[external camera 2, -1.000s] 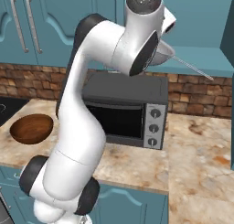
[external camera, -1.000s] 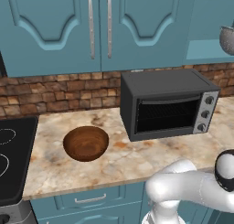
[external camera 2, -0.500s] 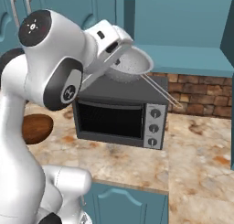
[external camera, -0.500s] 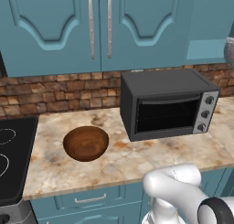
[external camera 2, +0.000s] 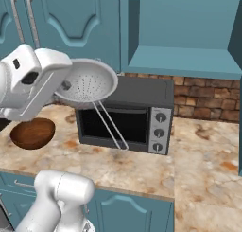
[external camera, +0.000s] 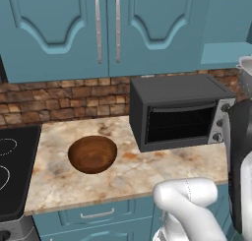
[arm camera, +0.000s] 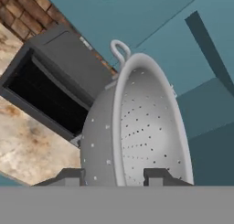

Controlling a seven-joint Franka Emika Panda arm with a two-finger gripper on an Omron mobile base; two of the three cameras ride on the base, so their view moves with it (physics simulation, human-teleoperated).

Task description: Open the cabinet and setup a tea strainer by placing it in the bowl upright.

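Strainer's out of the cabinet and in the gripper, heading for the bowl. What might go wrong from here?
1. The gripper pinches only the rim of the tea strainer, which is tipped on its side; it may slip or go in tilted rather than upright.
2. The strainer hangs in front of the toaster oven; a low swing might clip it.
3. The bowl sits loose on the counter and could slide if nudged.

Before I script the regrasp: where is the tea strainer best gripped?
By its rim wall, as the pincer does now: one finger inside, one outside the tea strainer, opposite the loop handle. The thin rim fits the narrow jaws; the round shell would not.
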